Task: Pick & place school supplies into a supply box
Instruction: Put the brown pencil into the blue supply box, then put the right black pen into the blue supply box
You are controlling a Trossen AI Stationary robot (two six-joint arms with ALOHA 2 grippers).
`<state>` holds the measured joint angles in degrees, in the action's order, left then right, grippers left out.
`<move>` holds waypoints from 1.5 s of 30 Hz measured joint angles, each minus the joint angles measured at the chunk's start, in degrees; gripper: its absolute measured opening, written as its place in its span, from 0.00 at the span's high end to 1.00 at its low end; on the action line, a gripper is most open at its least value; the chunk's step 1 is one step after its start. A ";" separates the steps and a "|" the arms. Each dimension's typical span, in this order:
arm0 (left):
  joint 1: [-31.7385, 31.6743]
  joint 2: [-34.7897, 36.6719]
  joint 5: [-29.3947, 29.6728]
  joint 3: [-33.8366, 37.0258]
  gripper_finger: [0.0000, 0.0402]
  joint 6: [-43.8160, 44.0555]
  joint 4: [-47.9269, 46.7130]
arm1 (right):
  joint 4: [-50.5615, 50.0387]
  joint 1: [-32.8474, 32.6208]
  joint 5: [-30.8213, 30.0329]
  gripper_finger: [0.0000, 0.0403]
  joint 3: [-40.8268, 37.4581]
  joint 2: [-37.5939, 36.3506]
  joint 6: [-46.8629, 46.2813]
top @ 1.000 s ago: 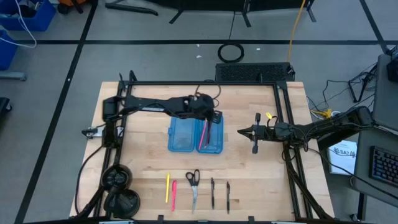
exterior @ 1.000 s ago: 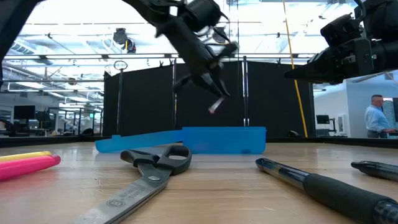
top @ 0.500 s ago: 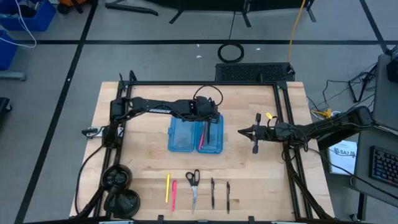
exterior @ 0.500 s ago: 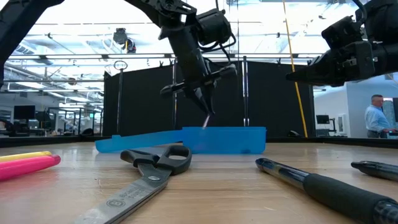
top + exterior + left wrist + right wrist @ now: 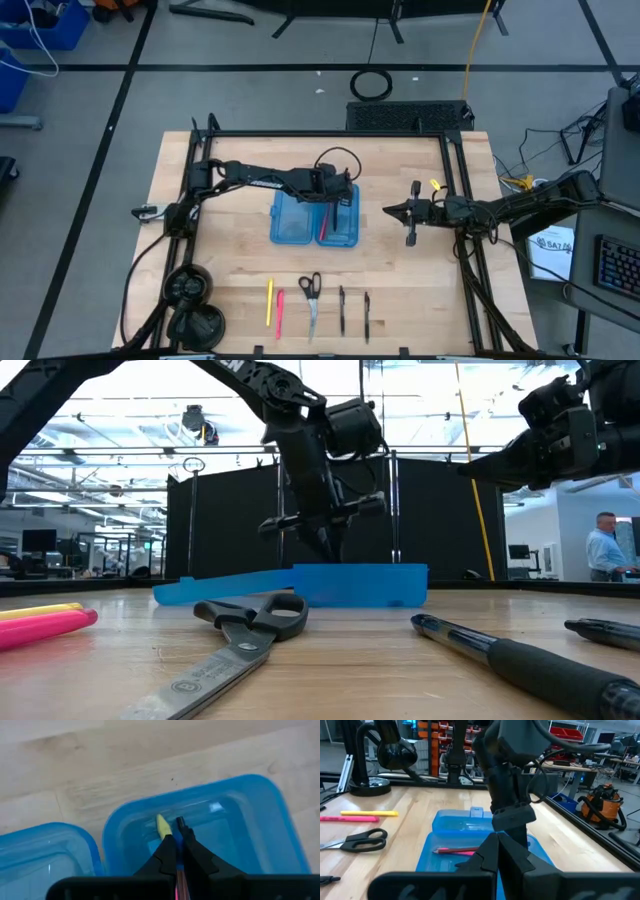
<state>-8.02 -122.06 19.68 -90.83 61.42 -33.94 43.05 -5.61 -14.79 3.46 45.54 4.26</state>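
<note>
The supply box [image 5: 313,217], translucent blue, lies open at mid-table in two halves. A pink pencil [image 5: 323,224] lies in its right half [image 5: 455,850]. My left gripper [image 5: 341,197] hangs over that half's far end, pointing steeply down, shut on a thin pencil [image 5: 163,826]. In the low view its fingers [image 5: 325,548] end just above the box's wall [image 5: 360,585]. My right gripper [image 5: 388,211] waits shut, level, to the right of the box. A yellow pencil [image 5: 269,301], a pink one [image 5: 279,314], scissors [image 5: 311,298] and two dark pens [image 5: 341,309] lie near the front edge. My left gripper pinches a thin pencil between its two fingers, coming from above and slanting down. A pinkish shaft [image 5: 178,881] shows in the gap between the fingers, so the pencil seems to lie along them. Its yellowish tip [image 5: 162,824] pokes past the fingertips into the box's right half.
A black frame [image 5: 330,134] runs along the table's far, left and right sides. Two round black stands [image 5: 190,300] sit at the near left corner. A person [image 5: 603,550] is in the room far behind the table.
My left gripper has come down toward the far end of the box's right half and tipped steeper, staying shut on the pencil. The pencil's tip, which pointed out sideways well above the box, now points down at the box's rim.
</note>
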 joint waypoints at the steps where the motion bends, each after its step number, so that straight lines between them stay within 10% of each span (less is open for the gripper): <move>1: 0.01 -0.18 0.11 0.00 0.96 0.21 -0.26 | 0.08 0.00 0.02 1.00 -0.04 -0.02 -0.12; 12: 0.01 -0.65 -0.58 0.00 0.92 0.64 -0.39 | 0.07 0.00 0.02 1.00 -0.08 -0.02 -0.14; 28: 0.29 -0.57 -1.63 -1.10 0.60 -3.47 0.21 | 0.45 0.00 0.06 1.00 -0.10 -0.02 -0.19; 40: 2.92 4.39 -4.65 -16.91 0.62 -38.32 -15.09 | -0.05 -0.10 3.18 1.00 -0.15 0.03 -2.71; 45: 4.43 13.20 3.86 -19.28 0.76 -45.30 -28.40 | 0.43 -0.11 8.65 1.00 -0.15 -0.02 -3.24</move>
<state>-3.59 -108.86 23.54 -110.11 16.12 -62.34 43.49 -5.72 -6.14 3.31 45.52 1.02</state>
